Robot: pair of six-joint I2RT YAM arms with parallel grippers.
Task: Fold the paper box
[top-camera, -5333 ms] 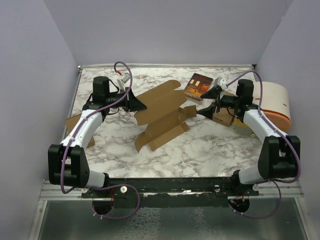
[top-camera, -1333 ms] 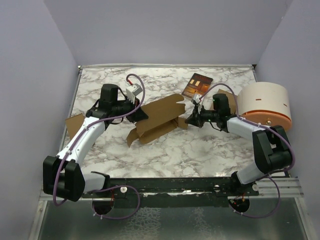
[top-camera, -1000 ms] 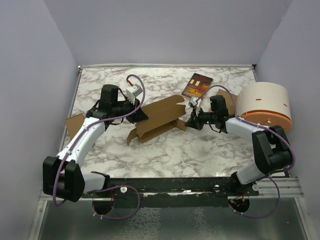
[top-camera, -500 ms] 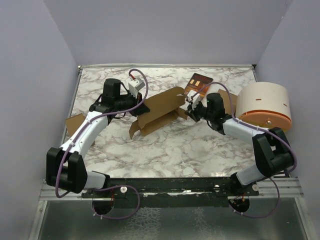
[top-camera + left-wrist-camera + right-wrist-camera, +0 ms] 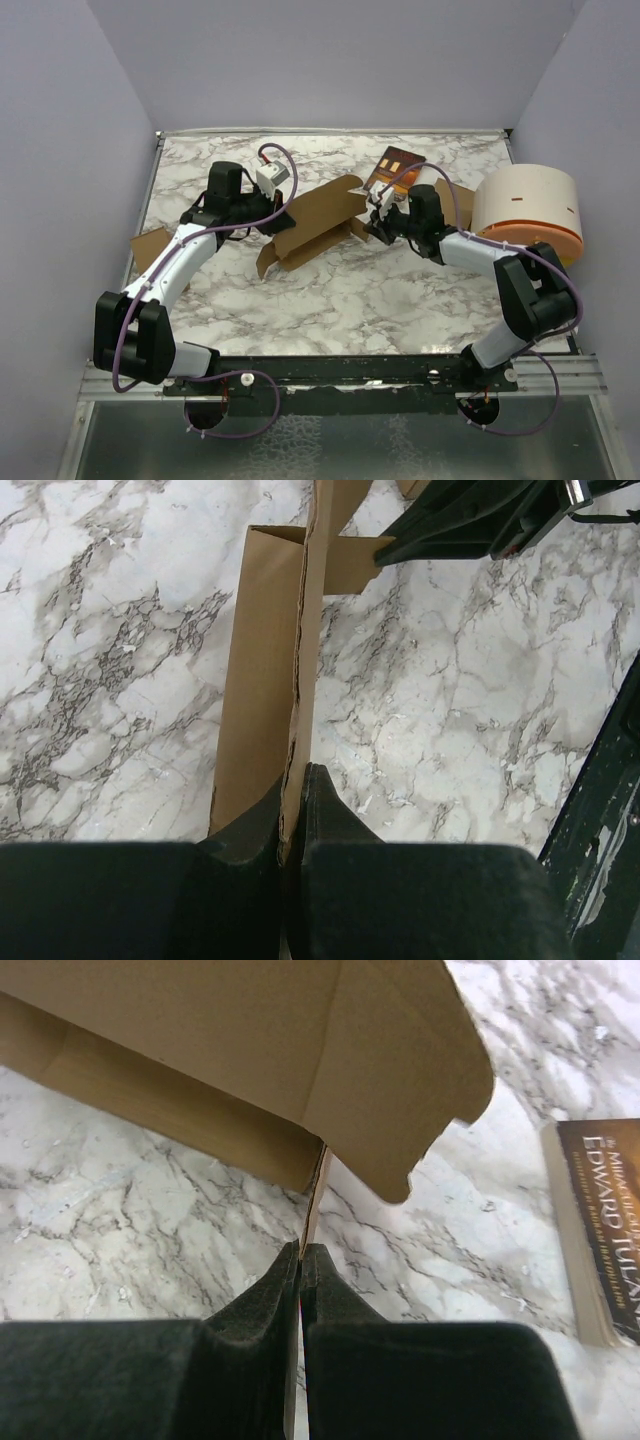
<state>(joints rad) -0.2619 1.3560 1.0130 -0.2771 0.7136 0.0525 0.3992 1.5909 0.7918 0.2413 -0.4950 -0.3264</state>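
Observation:
The tan paper box (image 5: pixel 312 222) lies half-folded in the middle of the marble table, one long panel standing up. My left gripper (image 5: pixel 283 222) is shut on the left end of that upright panel; in the left wrist view the cardboard edge (image 5: pixel 300 650) runs straight into the closed left gripper (image 5: pixel 293 785). My right gripper (image 5: pixel 369 228) is shut on a thin flap at the box's right end. In the right wrist view the flap edge (image 5: pixel 315 1195) sits pinched in the right gripper (image 5: pixel 301 1252), under the box's wide panel (image 5: pixel 300 1040).
A dark reddish-brown booklet (image 5: pixel 397 165) lies just behind the right gripper, also seen as the booklet (image 5: pixel 605 1225) in the right wrist view. A round white drum (image 5: pixel 527 208) with an orange band stands at the right edge. Spare cardboard (image 5: pixel 150 243) lies under the left arm.
Both grippers have moved lower over the table. The right gripper has closed in toward the box's right end; it has shut from open, while the left stays shut.

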